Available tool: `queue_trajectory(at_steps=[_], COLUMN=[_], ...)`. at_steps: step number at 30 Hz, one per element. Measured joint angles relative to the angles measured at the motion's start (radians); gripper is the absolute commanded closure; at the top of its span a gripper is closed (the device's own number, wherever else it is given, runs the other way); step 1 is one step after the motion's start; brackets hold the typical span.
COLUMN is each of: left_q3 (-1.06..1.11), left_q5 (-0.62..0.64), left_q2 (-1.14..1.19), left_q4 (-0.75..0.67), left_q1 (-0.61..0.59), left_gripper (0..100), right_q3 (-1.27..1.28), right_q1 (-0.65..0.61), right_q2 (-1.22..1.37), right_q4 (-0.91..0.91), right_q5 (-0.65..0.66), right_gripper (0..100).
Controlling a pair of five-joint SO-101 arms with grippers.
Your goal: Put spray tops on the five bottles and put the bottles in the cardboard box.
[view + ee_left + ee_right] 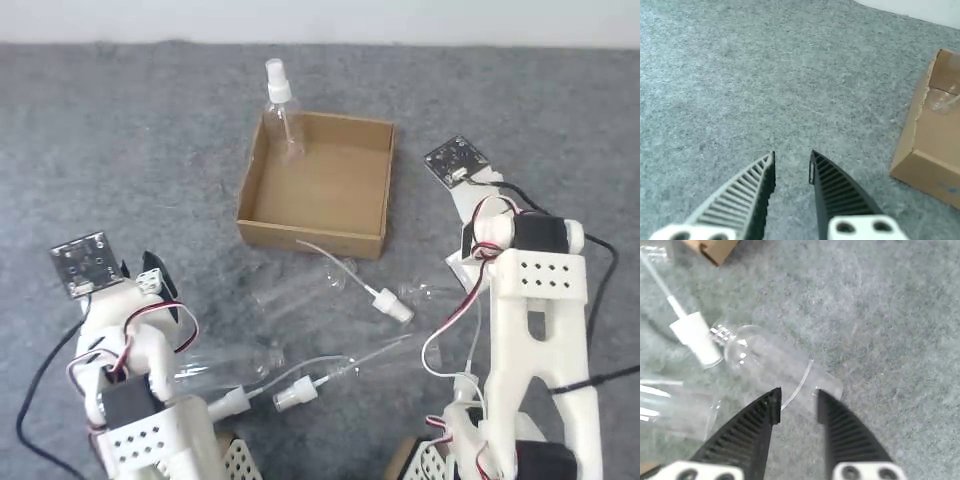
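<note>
right fingers [774, 404] released, nothing between them. a clear uncapped bottle [771, 361] lies on the grey bench [120, 150] just past the tips, its base end nearest the gap; contact cannot be told. a loose spray top [694, 337] lies at its neck. left fingers [768, 171] slightly parted, unloaded, over bare bench, well apart from the cardboard box [925, 150]. high view: box upper centre, capped bottle [283, 110] upright in its upper left corner; other bottles [300, 290] lie lower centre.

Bright, even light — soft faint shadows, glints on the bottle [760, 359].
</note>
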Motion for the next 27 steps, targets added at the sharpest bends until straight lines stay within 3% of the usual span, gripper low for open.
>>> queue_trajectory(at_steps=[12, 20, 27], left_q3=[0.000, 0.000, 0.000], left_q5=[0.000, 0.000, 0.000], left_q2=[0.000, 0.000, 0.000], left_q4=[0.003, 0.003, 0.003], left_q1=[0.000, 0.000, 0.000], left_gripper=[89, 89, 89], right_q3=[-0.037, 0.038, 0.150], right_q1=[-0.115, -0.176, -0.176], right_q2=[-0.002, -0.002, 0.003], right_q4=[0.118, 0.115, -0.026], right_q5=[0.170, 0.370, 0.407], right_gripper=[64.3, 63.6, 63.7])
